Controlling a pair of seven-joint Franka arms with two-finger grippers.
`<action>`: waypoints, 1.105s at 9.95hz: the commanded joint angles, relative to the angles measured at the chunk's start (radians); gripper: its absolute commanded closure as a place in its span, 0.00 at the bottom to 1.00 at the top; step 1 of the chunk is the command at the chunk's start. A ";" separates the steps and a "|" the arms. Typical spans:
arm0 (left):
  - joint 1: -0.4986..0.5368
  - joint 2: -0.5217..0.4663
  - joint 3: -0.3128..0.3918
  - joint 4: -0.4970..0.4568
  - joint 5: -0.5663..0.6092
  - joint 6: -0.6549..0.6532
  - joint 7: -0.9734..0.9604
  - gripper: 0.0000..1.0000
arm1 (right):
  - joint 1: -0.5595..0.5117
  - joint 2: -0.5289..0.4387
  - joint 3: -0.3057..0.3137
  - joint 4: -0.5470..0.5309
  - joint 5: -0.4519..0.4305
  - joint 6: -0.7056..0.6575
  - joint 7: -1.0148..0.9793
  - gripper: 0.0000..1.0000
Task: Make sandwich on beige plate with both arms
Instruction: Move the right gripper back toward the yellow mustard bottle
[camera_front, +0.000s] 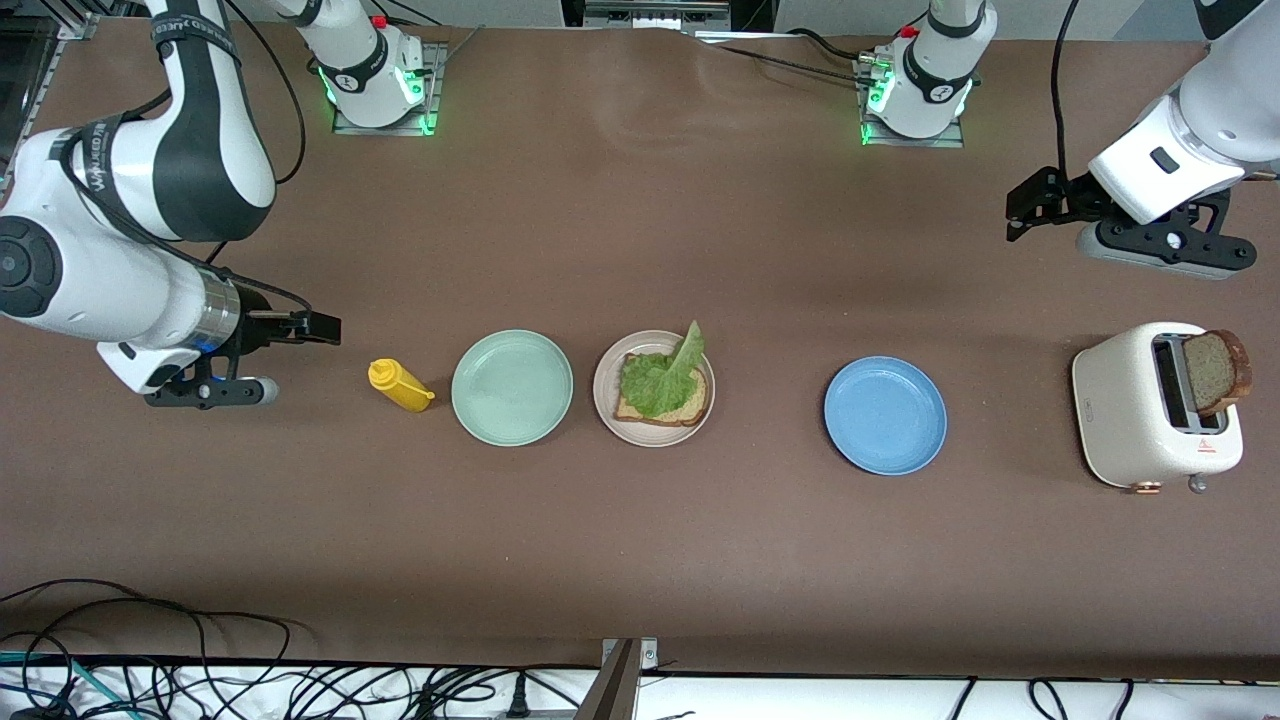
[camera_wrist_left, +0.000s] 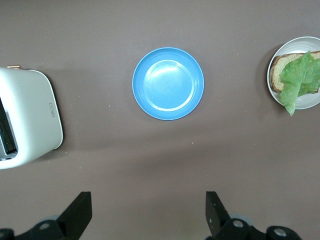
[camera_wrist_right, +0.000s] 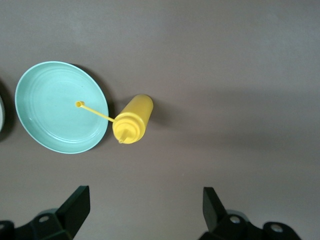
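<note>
Lettuce was laid on bread, beige plate. Left gripper and right gripper were held spread-fingered, empty, above surface.

On the beige plate at mid-bench lies one tan bread slice, dark-crusted, under a ruffled green lettuce leaf. A second bread slice stands in the toaster.

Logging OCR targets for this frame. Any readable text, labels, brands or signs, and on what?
Right arm's black sleeve: white lettering, too blurred to quote.
Toaster, side facing the front camera: small red triangle sign with text under it, too small to read.
Toaster in the left wrist view: small mark, illegible.
Yellow squeeze bottle, beige plate, mint-green plate, blue plate: no text.
</note>
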 joint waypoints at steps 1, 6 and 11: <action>0.000 -0.019 0.001 -0.017 -0.016 0.011 -0.004 0.00 | -0.068 -0.072 0.009 -0.123 0.005 0.089 -0.215 0.00; 0.000 -0.019 0.001 -0.017 -0.016 0.006 -0.004 0.00 | -0.112 -0.123 0.010 -0.349 0.123 0.283 -0.649 0.00; 0.000 -0.019 0.001 -0.017 -0.015 0.006 -0.004 0.00 | -0.139 -0.088 0.005 -0.469 0.345 0.456 -1.175 0.00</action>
